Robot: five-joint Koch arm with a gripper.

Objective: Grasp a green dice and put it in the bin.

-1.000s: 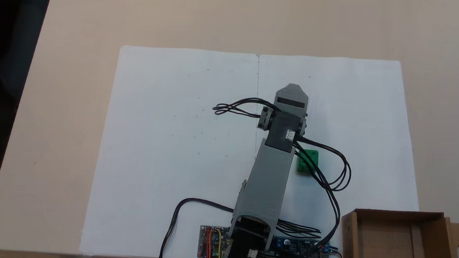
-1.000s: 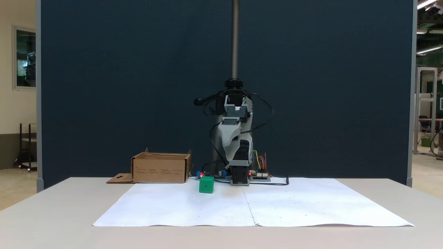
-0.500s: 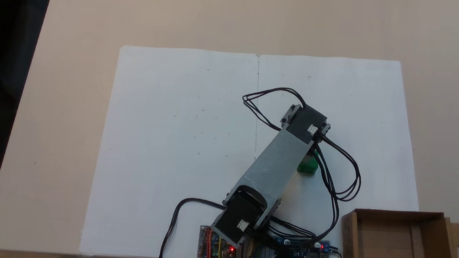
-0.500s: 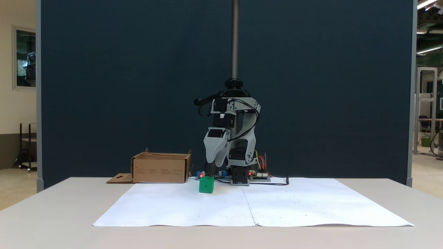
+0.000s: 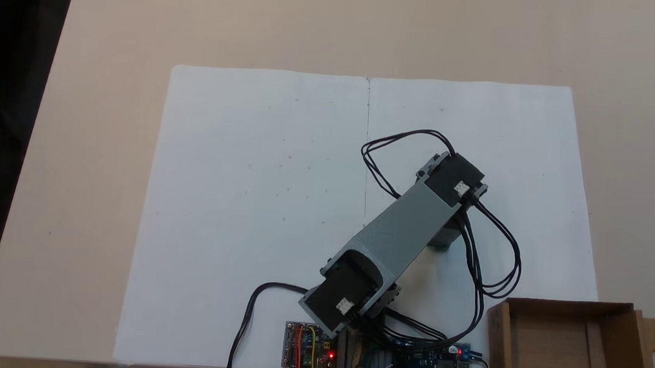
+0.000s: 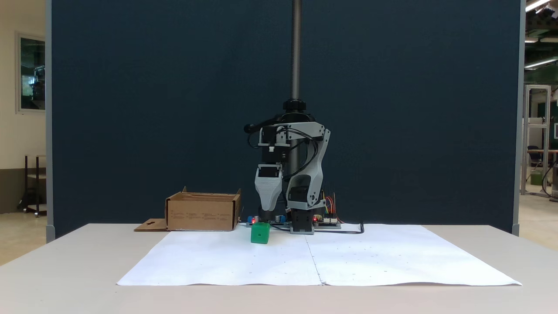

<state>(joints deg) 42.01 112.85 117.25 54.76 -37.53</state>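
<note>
Step in hand, as I judge it: approach, pre-grasp. The grey 3D-printed gripper (image 6: 267, 208) points straight down, above the small bright green plastic dice with rounded edges (image 6: 260, 233) and not touching it. The dice sits on the white paper sheet (image 6: 370, 257) on the beige table (image 5: 108, 136), right of the paper's centre crease from above, clearly apart from the shallow brown cardboard bin (image 5: 565, 349). From above the grey forearm covers nearly all of the dice; only a green sliver shows (image 5: 441, 247).

Finger state: cannot tell. The jaws read as one tapered wedge from the front and the arm hides them from above.

Next move likely calls for opening the jaws wide enough to straddle the cube, then a straight descent and close.

Orientation: a cube, so no long axis. Flat on one face, slightly turned so that two side faces show in the front view; pips too small to read. The bin is empty, mouth up.
</note>
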